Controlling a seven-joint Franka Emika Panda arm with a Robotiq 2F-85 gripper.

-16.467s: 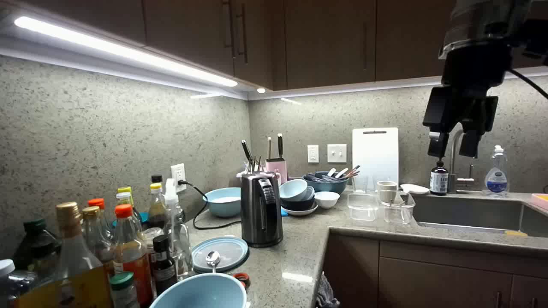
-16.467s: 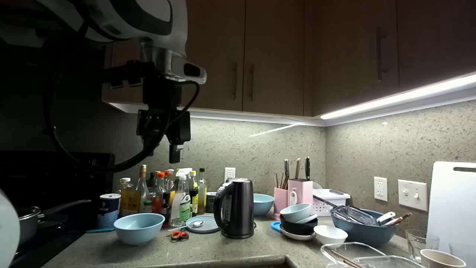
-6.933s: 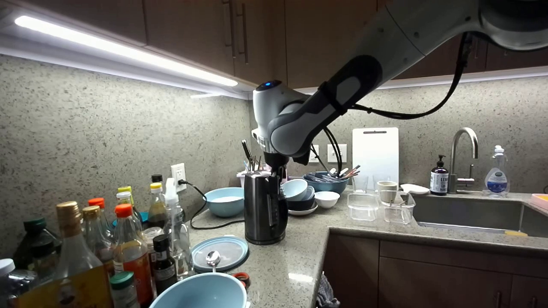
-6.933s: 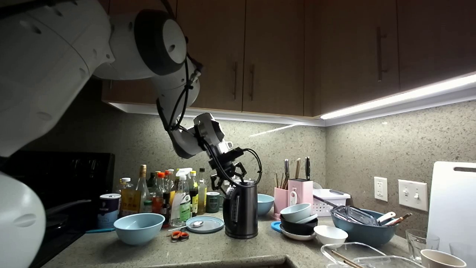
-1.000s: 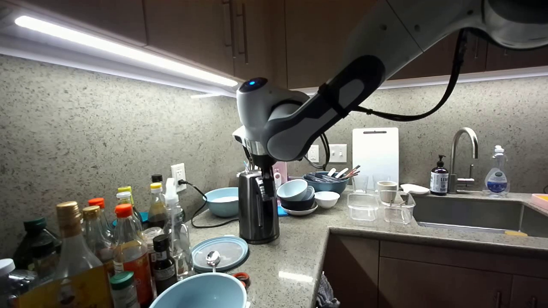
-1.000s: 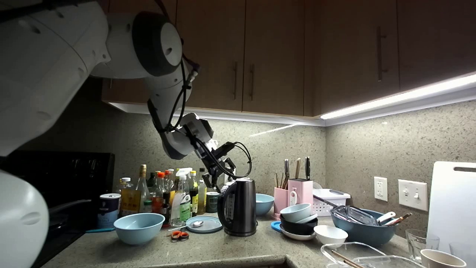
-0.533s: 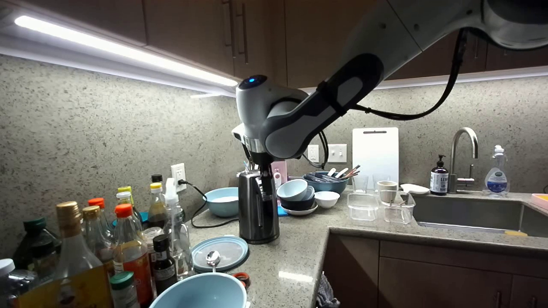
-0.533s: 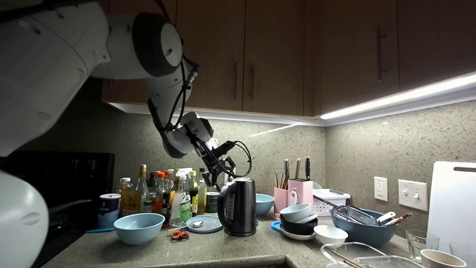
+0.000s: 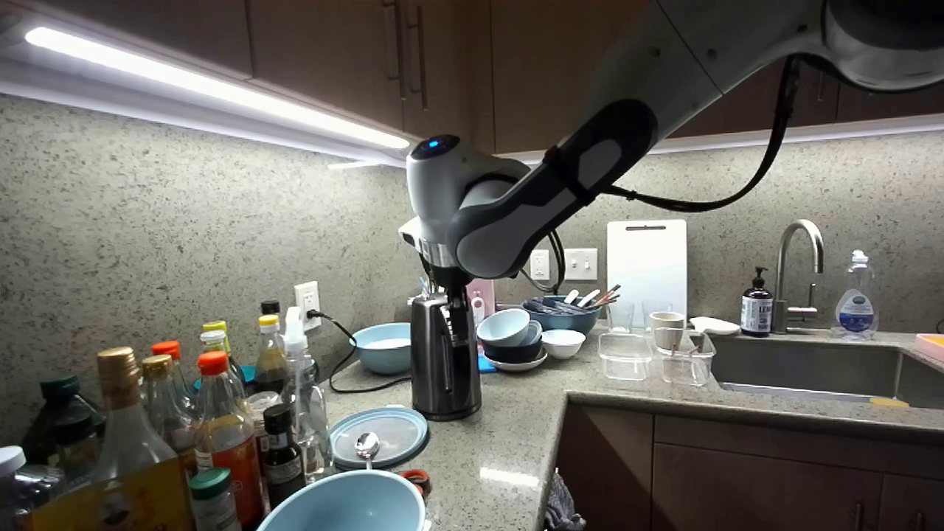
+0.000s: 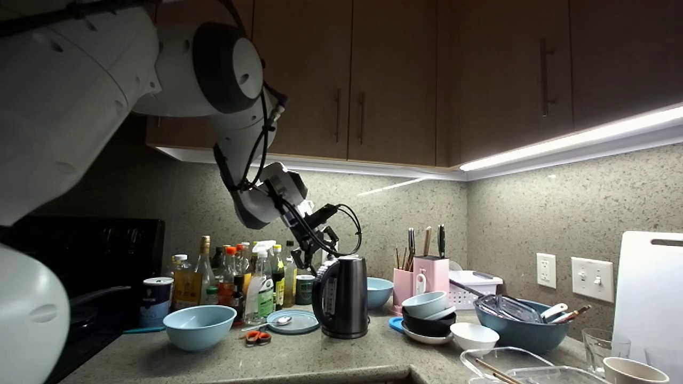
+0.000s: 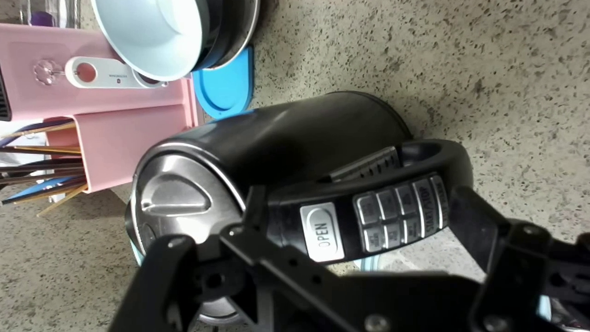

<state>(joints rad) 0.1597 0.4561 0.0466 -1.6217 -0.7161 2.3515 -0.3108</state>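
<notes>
A dark steel electric kettle (image 9: 435, 369) stands upright on the counter with its lid shut; it also shows in an exterior view (image 10: 349, 298). In the wrist view the kettle's lid (image 11: 184, 198) is at left, and its black handle (image 11: 286, 207) carries a silver OPEN button (image 11: 321, 231) and a keypad (image 11: 401, 212). My gripper (image 11: 359, 205) is open. Its fingers are spread wide along the handle, one near the lid end, one near the far end of the keypad. I cannot tell whether they touch it. In an exterior view the gripper (image 10: 319, 253) is at the handle's top.
A pink knife block (image 10: 432, 277) and stacked bowls (image 10: 427, 320) stand beside the kettle. A blue lid with a spoon (image 9: 391, 435), a light blue bowl (image 10: 200, 326), scissors (image 10: 257, 337) and several bottles (image 9: 221, 420) are nearby. A power cord (image 9: 346, 387) runs behind the kettle.
Since the earliest frames the arm has come over from the sink side to the kettle. The kettle has shifted and turned slightly. In the last second the arm has barely moved.
</notes>
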